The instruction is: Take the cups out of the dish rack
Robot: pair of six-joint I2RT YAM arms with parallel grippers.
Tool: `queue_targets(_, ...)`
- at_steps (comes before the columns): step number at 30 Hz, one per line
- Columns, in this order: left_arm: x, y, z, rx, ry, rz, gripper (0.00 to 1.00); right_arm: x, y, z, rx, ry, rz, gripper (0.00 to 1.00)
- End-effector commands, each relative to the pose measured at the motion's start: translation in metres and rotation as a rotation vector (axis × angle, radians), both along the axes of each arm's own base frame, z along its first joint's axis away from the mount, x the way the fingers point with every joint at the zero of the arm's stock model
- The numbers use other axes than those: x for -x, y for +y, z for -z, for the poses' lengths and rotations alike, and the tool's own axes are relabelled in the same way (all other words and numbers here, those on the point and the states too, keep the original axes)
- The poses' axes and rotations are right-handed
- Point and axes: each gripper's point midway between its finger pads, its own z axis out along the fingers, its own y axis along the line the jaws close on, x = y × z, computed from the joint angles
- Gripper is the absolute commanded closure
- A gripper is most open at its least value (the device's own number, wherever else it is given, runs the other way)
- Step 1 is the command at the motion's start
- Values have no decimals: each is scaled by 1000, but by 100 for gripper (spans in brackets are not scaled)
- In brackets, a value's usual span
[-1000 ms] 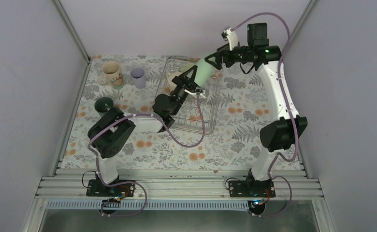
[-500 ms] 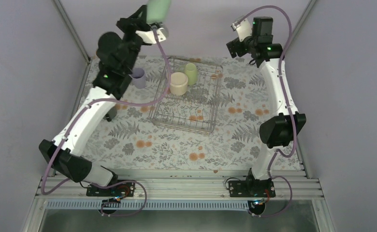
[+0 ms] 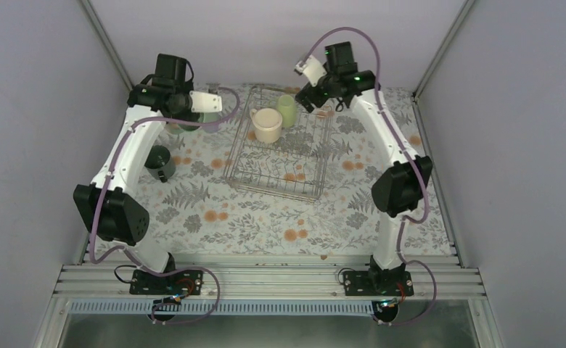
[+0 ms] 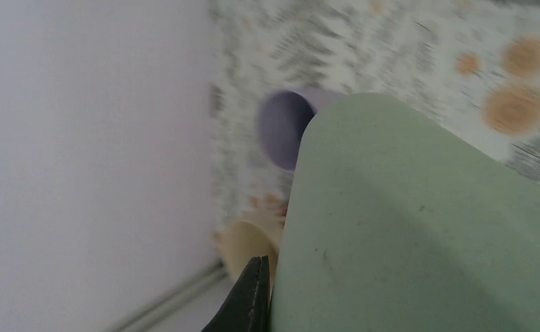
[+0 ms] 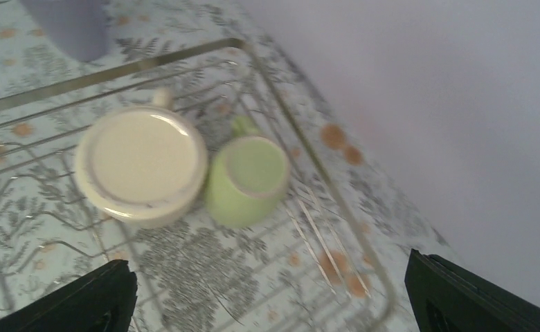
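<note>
1. A dark grey-green cup (image 3: 158, 161), round-mouthed, stands on the floral tablecloth (image 3: 265, 217) near the table's left edge, well apart from the rack.
2. The left gripper (image 3: 191, 114) is clamped on the held green cup (image 4: 419, 228) at the far left of the table, outside the rack. The cup is matte pale green and smooth, with a few tiny specks. One black finger (image 4: 253, 297) presses against its side and the other is hidden. Whether the cup touches the cloth cannot be told.
3. Just past it, blurred, are the round opening of a lavender cup (image 4: 284, 128) and the curved rim of a beige cup (image 4: 243, 242).
4. The dish rack (image 3: 276, 190), a rectangular grid of thin silvery wire with low sides, sits mid-table. The cloth's pattern shows through it.
5. At its far end a wide cream cup (image 5: 141, 160) and a narrower racked green cup (image 5: 246, 180) stand touching, both glossy, each with a small handle. Both are mouth down.
6. The right gripper (image 5: 268, 266) hangs above them, its black jaws spread wide with nothing between.
</note>
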Motion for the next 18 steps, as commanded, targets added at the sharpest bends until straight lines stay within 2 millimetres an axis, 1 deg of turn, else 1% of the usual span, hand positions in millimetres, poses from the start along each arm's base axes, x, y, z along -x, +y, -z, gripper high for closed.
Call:
queue_targets(1,30,25,50,-43,218,-7,97,9,47,26,38,59,-155,0)
queue_targets(4,37,32,70,-36,314,-9,98,7,68,41,60,75,-200,0)
queue_targets(7,39,37,87,-34,381,-21,98,4,84,60,71,117,-221,0)
queue_targets(13,36,35,117,-18,494,-29,98,5,106,99,54,197,-238,0)
queue_targets(16,31,34,129,-11,530,-43,98,7,116,111,36,216,-256,0)
queue_targets(18,32,35,139,-20,564,-47,98,8,121,115,22,227,-273,0)
